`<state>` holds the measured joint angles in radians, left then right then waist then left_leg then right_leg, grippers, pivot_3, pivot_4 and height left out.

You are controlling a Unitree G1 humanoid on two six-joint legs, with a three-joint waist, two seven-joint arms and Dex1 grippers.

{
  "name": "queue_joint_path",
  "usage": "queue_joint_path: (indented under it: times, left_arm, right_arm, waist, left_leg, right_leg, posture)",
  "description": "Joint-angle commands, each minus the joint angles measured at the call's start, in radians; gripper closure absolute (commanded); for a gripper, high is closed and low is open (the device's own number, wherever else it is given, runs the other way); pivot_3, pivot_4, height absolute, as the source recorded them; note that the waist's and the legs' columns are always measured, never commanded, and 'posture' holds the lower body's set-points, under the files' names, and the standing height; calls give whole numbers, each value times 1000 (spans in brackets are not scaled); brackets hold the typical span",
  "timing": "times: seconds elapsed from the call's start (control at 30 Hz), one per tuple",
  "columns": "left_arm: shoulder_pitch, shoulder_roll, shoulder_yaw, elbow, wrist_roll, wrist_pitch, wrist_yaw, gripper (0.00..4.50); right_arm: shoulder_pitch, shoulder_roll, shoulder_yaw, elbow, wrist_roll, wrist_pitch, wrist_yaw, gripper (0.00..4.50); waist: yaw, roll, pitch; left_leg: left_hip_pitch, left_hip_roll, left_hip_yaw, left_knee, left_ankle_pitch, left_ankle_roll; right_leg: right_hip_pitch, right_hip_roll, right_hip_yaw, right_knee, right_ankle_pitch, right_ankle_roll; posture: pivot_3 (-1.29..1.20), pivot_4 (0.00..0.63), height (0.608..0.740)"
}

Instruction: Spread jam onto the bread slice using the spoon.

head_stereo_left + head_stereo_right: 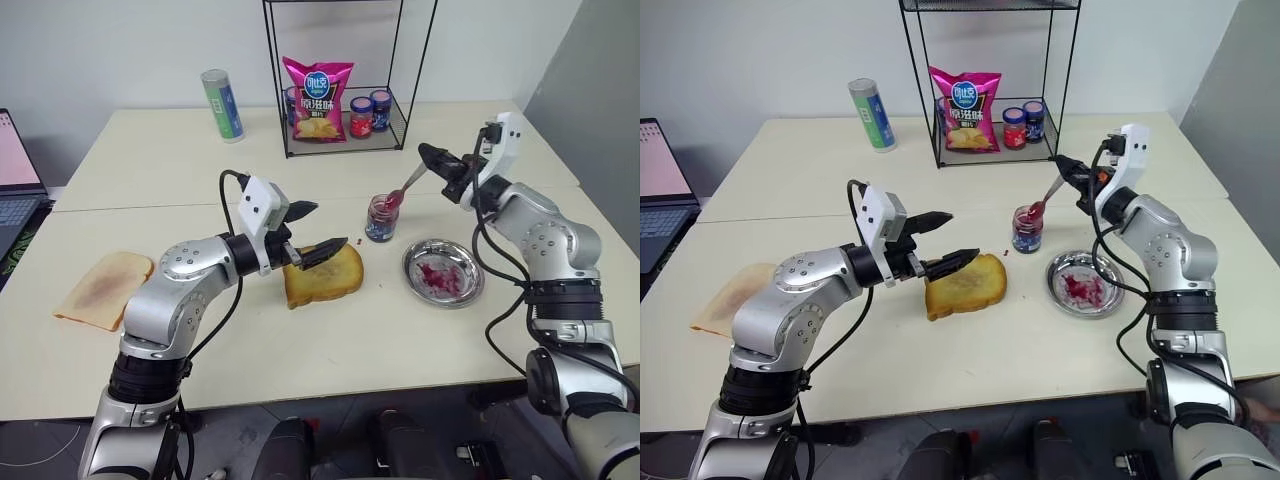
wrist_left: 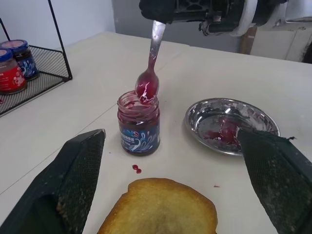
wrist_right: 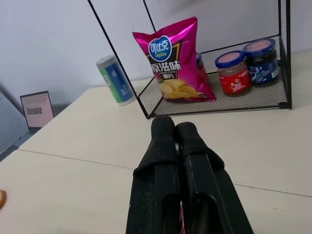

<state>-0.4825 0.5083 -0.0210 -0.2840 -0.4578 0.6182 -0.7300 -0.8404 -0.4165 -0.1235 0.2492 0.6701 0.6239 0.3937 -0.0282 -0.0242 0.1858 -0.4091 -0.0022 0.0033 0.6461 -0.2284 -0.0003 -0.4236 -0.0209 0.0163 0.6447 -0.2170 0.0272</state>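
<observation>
The bread slice (image 1: 325,275) lies golden and thick at the table's middle. My left gripper (image 1: 330,224) hovers open just over its far-left edge, one finger above the crust. In the left wrist view its fingers (image 2: 73,185) frame the toast (image 2: 161,207). My right gripper (image 1: 424,151) is shut on the handle of the spoon (image 1: 405,188), which slants down to the open jam jar (image 1: 381,218). The spoon bowl (image 2: 147,88), coated in glossy red jam, hangs at the jar's mouth (image 2: 139,124). In the right wrist view the fingers (image 3: 168,146) press together and hide the spoon.
A steel dish (image 1: 443,272) smeared with jam sits right of the jar. A paler slice (image 1: 105,288) lies at far left. At the back stand a wire rack (image 1: 345,75) with a chips bag (image 1: 317,98) and three lidded jars (image 1: 361,116), and a green can (image 1: 221,104). Laptop (image 1: 15,190) at left edge.
</observation>
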Motion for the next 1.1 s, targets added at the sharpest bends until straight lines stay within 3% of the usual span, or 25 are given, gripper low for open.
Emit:
queue_joint_path:
  times: [0.03,0.3,0.6,1.1]
  left_arm:
    - [-2,10,0,-47,0,-2,5,0]
    - [7,13,2,-50,-4,-5,7,0]
    - [21,10,4,-64,-4,-8,18,0]
    - [20,10,6,-52,5,-32,26,0]
  right_arm:
    - [-50,14,46,22,-114,-117,51,4470]
    - [-28,7,199,75,-355,-318,168,4470]
    - [-30,39,248,156,-482,-387,198,4470]
    - [-93,152,20,159,-305,-10,95,4470]
  waist:
    - [0,0,0]
    - [-1,0,0]
    - [0,0,0]
    - [0,0,0]
  left_leg:
    - [0,0,0,0,0,0]
    - [0,0,0,0,0,0]
    - [0,0,0,0,0,0]
    - [1,0,0,0,0,0]
  right_leg:
    - [0,0,0,0,0,0]
    - [0,0,0,0,0,0]
    - [0,0,0,0,0,-1]
    - [0,-1,0,1,0,-1]
  posture:
    - [0,150,740]
    - [0,150,740]
    - [0,150,740]
    - [0,150,740]
